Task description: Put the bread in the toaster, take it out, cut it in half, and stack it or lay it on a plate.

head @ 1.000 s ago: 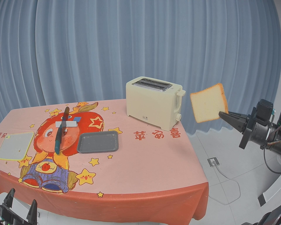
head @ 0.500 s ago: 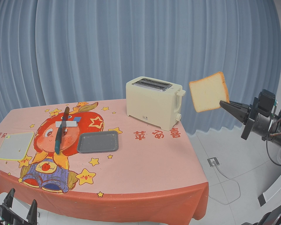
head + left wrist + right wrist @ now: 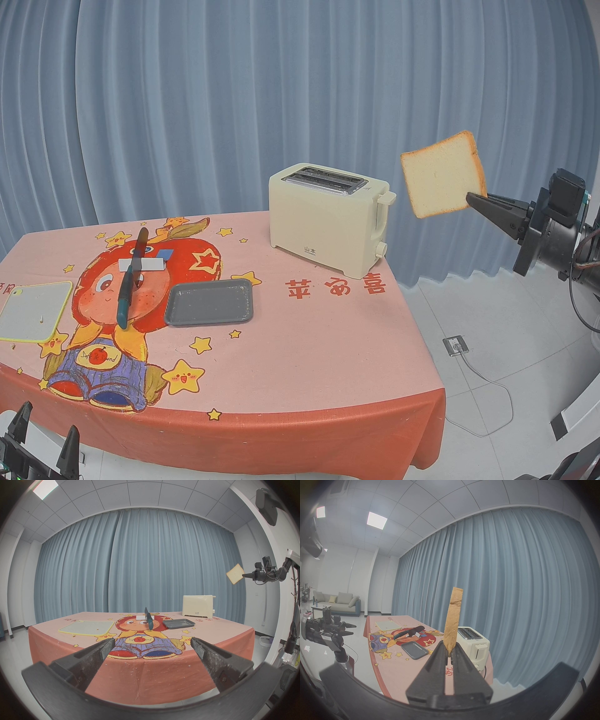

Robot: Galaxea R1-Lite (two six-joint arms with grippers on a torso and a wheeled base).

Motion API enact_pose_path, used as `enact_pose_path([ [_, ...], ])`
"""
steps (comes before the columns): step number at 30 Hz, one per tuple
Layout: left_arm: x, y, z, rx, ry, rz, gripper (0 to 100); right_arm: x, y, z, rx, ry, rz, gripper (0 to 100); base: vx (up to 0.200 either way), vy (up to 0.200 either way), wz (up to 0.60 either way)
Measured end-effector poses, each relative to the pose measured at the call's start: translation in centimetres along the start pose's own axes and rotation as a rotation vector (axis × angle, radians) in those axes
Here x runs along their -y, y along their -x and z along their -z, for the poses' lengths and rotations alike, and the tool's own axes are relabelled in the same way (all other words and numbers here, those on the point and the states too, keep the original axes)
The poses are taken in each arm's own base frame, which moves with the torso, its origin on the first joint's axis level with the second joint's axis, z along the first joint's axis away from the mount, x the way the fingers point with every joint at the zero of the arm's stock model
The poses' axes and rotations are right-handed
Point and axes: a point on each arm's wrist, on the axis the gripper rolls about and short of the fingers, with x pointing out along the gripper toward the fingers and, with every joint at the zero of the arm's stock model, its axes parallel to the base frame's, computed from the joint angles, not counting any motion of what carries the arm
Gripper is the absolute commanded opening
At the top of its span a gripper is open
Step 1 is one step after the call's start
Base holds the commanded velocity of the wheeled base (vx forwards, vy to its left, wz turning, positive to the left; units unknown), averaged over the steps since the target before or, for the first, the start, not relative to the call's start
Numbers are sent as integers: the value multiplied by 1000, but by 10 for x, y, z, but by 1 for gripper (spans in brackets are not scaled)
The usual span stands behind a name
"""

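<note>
Your right gripper [image 3: 472,198] pinched the bread [image 3: 442,174] by one corner, high beside the toaster [image 3: 325,215]; your left gripper [image 3: 152,643] stood with jaws wide

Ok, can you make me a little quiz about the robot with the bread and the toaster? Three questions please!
1. True or false: the bread is already inside the toaster.
2. Which gripper holds the bread? A) left B) right C) neither
3. How many slots does the toaster have on top?

Key:
1. False. The bread is up in the air beside the toaster, higher than its top.
2. B. The right gripper pinches the bread at one lower corner.
3. Two.
</note>
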Motion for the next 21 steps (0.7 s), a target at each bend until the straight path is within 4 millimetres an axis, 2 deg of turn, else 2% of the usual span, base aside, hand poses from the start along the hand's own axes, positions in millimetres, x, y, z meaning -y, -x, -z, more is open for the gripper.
enact_pose_path([
  [17, 0, 0, 0, 0, 0, 1, 100, 5, -2, -3, 8, 3, 10, 0, 0, 0, 0],
  [21, 0, 0, 0, 0, 0, 0, 100, 12, -5, -4, 9, 5, 16, 0, 0, 0, 0],
])
